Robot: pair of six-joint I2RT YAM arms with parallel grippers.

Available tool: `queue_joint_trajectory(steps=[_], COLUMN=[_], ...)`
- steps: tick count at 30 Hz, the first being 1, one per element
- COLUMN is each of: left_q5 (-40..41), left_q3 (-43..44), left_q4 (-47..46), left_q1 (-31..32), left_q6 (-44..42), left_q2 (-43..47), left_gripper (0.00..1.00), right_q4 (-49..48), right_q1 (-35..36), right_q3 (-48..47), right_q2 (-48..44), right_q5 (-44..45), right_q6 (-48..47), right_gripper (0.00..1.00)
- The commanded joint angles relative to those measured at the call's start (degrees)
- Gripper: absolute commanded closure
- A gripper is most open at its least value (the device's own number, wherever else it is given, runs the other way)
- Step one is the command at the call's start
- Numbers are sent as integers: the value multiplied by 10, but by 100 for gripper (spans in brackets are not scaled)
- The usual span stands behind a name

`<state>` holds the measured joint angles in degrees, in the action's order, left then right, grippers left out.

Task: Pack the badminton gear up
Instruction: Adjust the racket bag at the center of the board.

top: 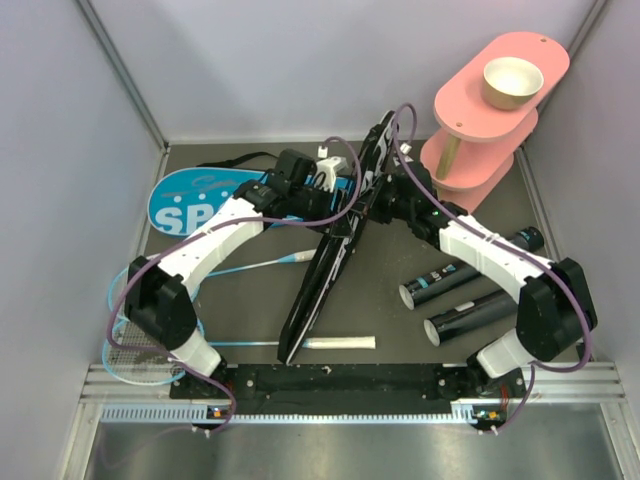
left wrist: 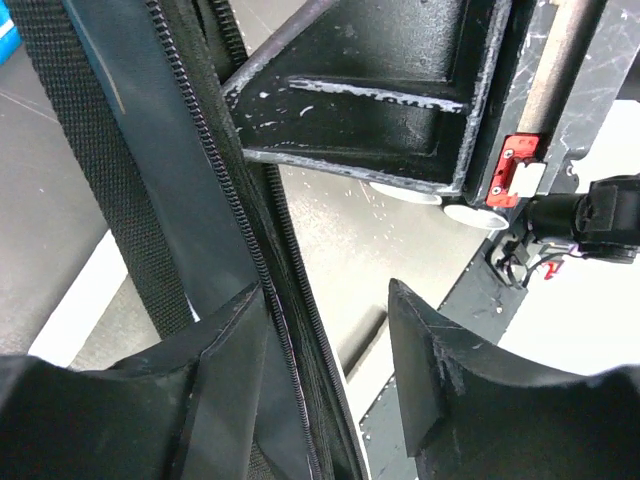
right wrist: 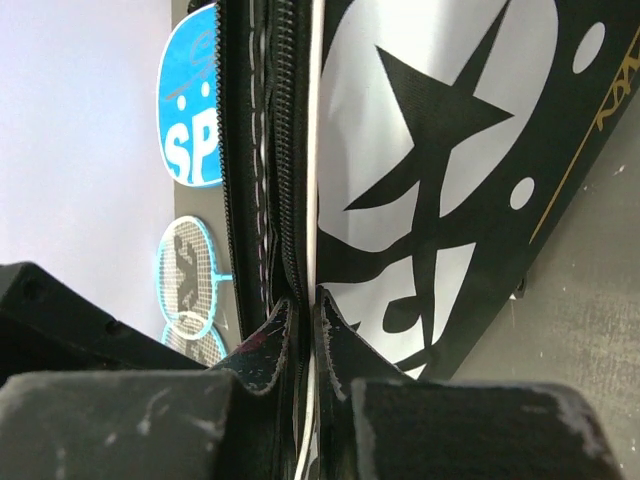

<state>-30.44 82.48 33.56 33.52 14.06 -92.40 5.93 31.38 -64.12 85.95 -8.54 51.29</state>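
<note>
Woven cloth on black racket bag (top: 318, 275), glossy print, toothed zip; tubes (top: 476, 315) smooth black plastic.

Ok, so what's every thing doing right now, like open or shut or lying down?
Black racket bag: standing on edge, zipper looks undone.
Blue racket bag: lying flat.
Blue rackets: lying flat, not packed.
Black tubes: lying on their sides.
Tan bowl: upright on the pink stand.
Left gripper: open around the black bag's edge.
Right gripper: shut on the black bag's edge.
</note>
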Motion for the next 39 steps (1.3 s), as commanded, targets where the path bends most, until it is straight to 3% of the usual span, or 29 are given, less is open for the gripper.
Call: queue_joint_trajectory(steps=[1,5,11,13,14,17,20,25,31,35,39], left_q5=[34,115,218,231,237,254,276,297,262,223,210], left_q3=[8,36,47,46,45,44,40,13,-47,-86,-144], left_q4=[-17,14,36,37,36,35,46,61,67,65,38], left_q1=[28,56,67,69,70,78,87,90,93,95,95], left_q6=[-13,-30,-40,-46,-47,-69,-99,-151,-193,-220,-248], left_q2=[18,-8,-19,-15,-7,14,41,100,174,223,258], left_gripper=[45,53,89,100,100,100,100,100,100,100,100], right_q4=[-46,-55,-44,-7,15,106,149,201,222,233,240], right_q1=[2,2,0,-3,-5,-12,-25,-28,-29,-29,-29], right_q3=[14,28,35,16,5,-47,-83,-130,-167,-184,-183], right_q2=[-25,-37,-63,-68,-73,-74,-78,-98,-103,-101,-116], right_q5=[12,6,10,22,36,84,99,124,90,15,30], right_q6=[51,79,43,6,-41,-119,-148,-174,-293,-410,-487], right_gripper=[100,100,99,90,78,57,51,47,41,48,55])
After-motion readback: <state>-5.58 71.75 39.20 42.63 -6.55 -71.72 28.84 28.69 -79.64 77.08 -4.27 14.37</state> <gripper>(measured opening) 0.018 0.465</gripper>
